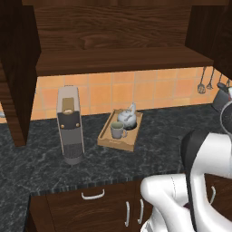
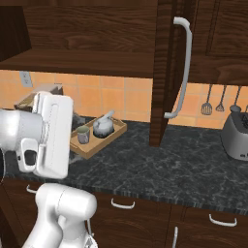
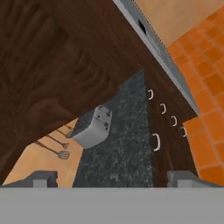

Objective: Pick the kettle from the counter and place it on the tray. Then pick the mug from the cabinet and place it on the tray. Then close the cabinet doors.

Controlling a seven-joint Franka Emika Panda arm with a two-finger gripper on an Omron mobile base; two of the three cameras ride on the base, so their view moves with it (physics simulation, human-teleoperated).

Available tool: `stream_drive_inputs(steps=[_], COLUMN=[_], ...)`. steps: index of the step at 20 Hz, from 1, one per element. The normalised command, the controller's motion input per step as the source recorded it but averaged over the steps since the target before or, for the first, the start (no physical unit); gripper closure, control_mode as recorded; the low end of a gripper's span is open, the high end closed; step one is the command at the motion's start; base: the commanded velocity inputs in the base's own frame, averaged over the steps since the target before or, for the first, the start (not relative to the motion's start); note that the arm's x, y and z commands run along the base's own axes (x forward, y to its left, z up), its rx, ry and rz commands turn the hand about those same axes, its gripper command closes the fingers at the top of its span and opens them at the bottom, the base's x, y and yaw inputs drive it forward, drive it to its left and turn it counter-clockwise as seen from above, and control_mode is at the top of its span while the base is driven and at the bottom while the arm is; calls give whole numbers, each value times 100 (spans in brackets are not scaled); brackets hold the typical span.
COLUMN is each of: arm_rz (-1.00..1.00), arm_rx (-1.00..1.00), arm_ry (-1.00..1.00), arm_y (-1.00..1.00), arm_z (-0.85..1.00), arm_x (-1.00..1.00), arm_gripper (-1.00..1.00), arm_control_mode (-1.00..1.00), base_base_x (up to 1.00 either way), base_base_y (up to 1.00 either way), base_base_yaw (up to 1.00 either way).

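Tan wooden tray (image 1: 108,138) sat on the counter (image 1: 41,163) with kettle (image 1: 127,117) and mug (image 1: 118,130) both inside, mug in front of kettle. Cabinet door (image 2: 162,72) stood open. End effector (image 3: 112,178) spread wide, gripping nothing, facing toaster (image 3: 92,128).

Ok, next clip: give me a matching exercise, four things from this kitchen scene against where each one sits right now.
Things:
1. small shiny silver kettle
2. small grey-beige mug
3. tall grey and black coffee machine
4. boxy silver toaster

Places:
A. on the dark speckled stone counter, left of the light wooden tray
B. on the tray, at its near end
C. on the counter far right, under hanging utensils
D. on the tray, at its far end by the orange tiles

Pairs: 1-D, 2-B, 3-A, 4-C
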Motion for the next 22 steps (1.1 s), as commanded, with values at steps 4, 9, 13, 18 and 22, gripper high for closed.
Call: stream_drive_inputs(steps=[4, 9, 13, 18, 22], arm_rz=[-27, -19, -11, -20, -19], arm_rx=[13, 0, -2, -13, -6], arm_ry=[-6, -8, -32, -9, 0], arm_y=[-58, -56, -55, -50, -46], arm_z=[26, 12, 4, -4, 1], arm_x=[-15, -8, -8, 1, 1], arm_gripper=[-100, -100, -100, -100, -100], arm_control_mode=[-100, -100, -100, -100, -100], base_base_x=[0, 0, 0, 0, 0], base_base_y=[0, 0, 0, 0, 0], base_base_yaw=[0, 0, 0, 0, 0])
